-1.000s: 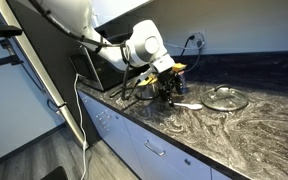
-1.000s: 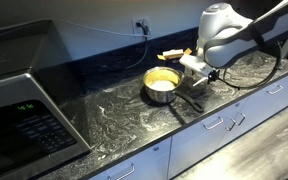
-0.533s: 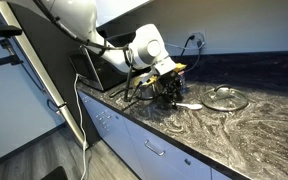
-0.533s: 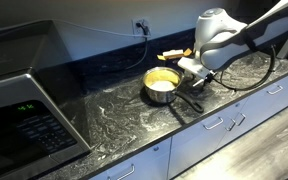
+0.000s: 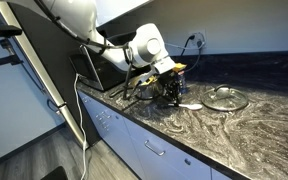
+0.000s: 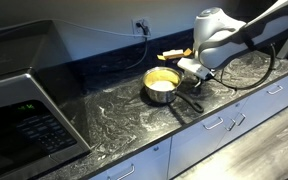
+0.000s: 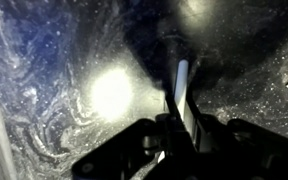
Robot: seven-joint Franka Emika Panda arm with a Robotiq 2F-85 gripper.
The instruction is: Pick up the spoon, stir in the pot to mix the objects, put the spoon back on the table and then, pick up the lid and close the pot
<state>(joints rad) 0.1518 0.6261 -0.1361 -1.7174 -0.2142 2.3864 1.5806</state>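
Pinching the spoon [image 7: 182, 85] handle, tool [image 7: 180, 132] apparently closed, pot [image 6: 162, 86] near, bare table [image 5: 246, 132] frontward.

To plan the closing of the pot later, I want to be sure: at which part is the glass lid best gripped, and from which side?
Grip the lid by its small centre knob, coming straight down from above. It lies flat on the table with the knob upward, so the thin rim hugs the surface and would probably give the jaws little to catch, while the knob stands up free.
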